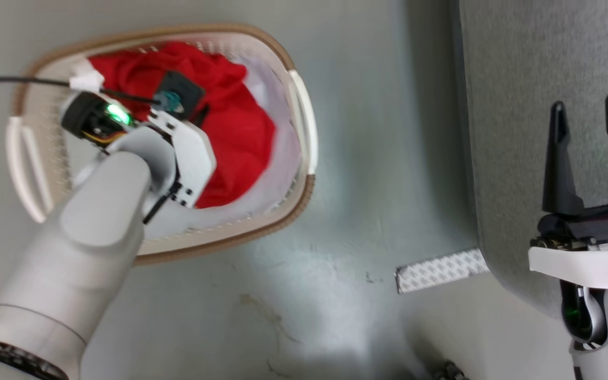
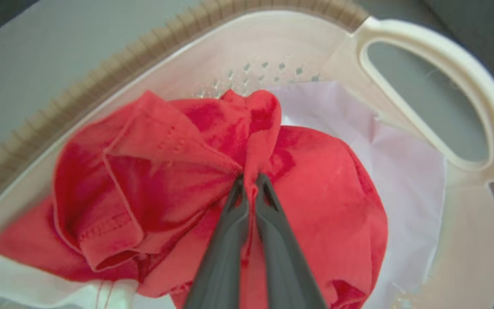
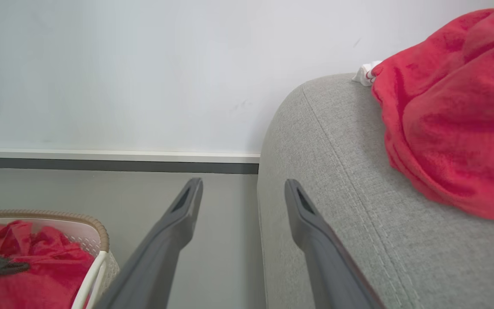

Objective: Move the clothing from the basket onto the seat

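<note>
The cream basket (image 1: pixel 302 121) with its brown rim stands on the floor at the upper left of the head view. Red clothing (image 1: pixel 235 126) lies bunched inside it on a white sheet (image 1: pixel 277 174). My left gripper (image 2: pixel 250 180) reaches down into the basket and is shut on a raised fold of the red clothing (image 2: pixel 255 128). My right gripper (image 1: pixel 588 113) stands open and empty over the edge of the grey seat (image 1: pixel 520 79). In the right wrist view another red garment (image 3: pixel 457 124) rests on the seat (image 3: pixel 358 184), right of my open right gripper (image 3: pixel 242 184).
A strip of white patterned tape (image 1: pixel 441 270) lies on the grey floor by the seat's corner. A black cable (image 1: pixel 13 81) runs across the basket to my left wrist. Behind the seat stands a pale wall (image 3: pixel 144 73) with a dark baseboard. The basket handle (image 2: pixel 440 81) curves close by.
</note>
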Controlling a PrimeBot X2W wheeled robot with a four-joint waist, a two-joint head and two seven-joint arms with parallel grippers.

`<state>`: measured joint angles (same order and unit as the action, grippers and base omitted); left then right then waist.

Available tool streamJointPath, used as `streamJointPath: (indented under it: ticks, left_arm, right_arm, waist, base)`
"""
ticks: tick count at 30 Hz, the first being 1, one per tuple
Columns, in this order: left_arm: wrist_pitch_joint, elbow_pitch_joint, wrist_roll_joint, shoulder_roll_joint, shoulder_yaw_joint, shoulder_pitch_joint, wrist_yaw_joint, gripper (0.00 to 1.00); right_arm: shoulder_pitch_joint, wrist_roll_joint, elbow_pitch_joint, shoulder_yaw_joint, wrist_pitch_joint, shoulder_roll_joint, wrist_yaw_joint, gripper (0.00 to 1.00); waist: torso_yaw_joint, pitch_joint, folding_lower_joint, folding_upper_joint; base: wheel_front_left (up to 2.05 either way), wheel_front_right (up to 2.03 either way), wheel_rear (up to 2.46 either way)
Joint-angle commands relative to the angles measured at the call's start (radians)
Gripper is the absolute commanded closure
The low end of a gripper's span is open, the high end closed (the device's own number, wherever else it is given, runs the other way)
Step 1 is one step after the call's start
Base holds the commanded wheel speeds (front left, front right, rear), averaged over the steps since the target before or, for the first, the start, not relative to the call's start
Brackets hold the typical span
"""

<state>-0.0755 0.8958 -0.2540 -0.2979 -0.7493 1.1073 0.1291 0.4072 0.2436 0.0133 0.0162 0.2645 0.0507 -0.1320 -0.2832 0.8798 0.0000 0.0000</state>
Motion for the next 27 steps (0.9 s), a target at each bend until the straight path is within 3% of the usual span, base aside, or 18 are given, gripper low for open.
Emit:
streamJointPath:
  ticks: [1,11,27]
  left_arm:
    - [0.014,-0.017,-0.017,-0.002,-0.007,-0.022,0.000,1.00]
    - [0.056,-0.171,-0.119,-0.018,-0.003,-0.145,-0.010,1.00]
    - [0.135,-0.481,-0.237,-0.072,0.103,-0.440,-0.182,1.00]
  right_arm:
    - [-0.013,-0.007,-0.010,-0.016,0.000,0.000,0.003,0.00]
    - [-0.084,-0.047,-0.067,-0.085,0.000,0.000,0.003,0.00]
    - [-0.241,-0.117,-0.128,-0.133,0.000,0.000,0.003,0.00]
  waist:
    - [0.046,-0.066,0.0000,0.0000]
    - [0.118,-0.271,0.0000,0.0000]
    - [0.163,-0.572,0.0000,0.0000]
  base:
    - [0.00,0.00,0.00]
    - [0.00,0.00,0.00]
    - [0.00,0.00,0.00]
